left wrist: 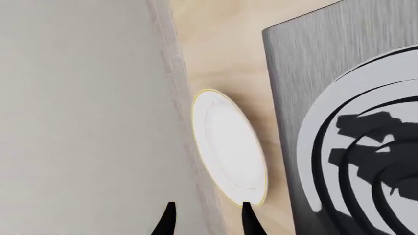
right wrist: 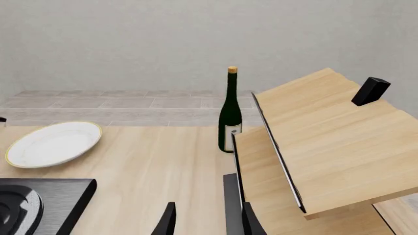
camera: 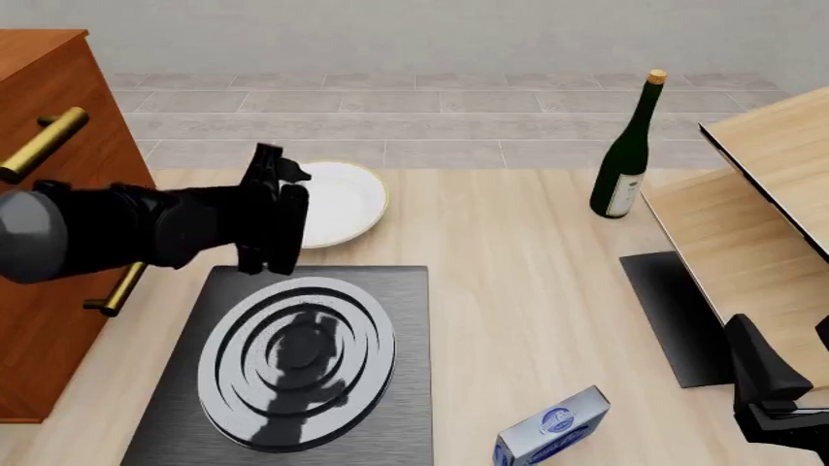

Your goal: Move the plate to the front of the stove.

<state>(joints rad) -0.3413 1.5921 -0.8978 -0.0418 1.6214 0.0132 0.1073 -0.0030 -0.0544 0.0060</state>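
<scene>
While the white plate (camera: pixel 340 202) lies flat on the wooden desk (camera: pixel 518 291), the left claw (camera: pixel 270 216) hangs over the spot between the plate and the stove (camera: pixel 295 364). Its two black fingers (left wrist: pixel 168 220) are spread apart with nothing between them. The plate has a thin yellow rim and sits just behind the stove's far edge, near the back of the desk. The stove is a dark square slab with silver rings on top, and the arm's shadow falls on the rings. A brown cabinet with gold handles (camera: pixel 46 146) stands at the left. A green wine bottle (camera: pixel 628 155) stands upright far to the right. A small blue box (camera: pixel 554 429) lies near the front. The right claw (right wrist: pixel 205 220) waits low at the right, its fingers apart and holding nothing, close to a black mat (camera: pixel 674 311) and a wooden shelf (camera: pixel 764 194)
</scene>
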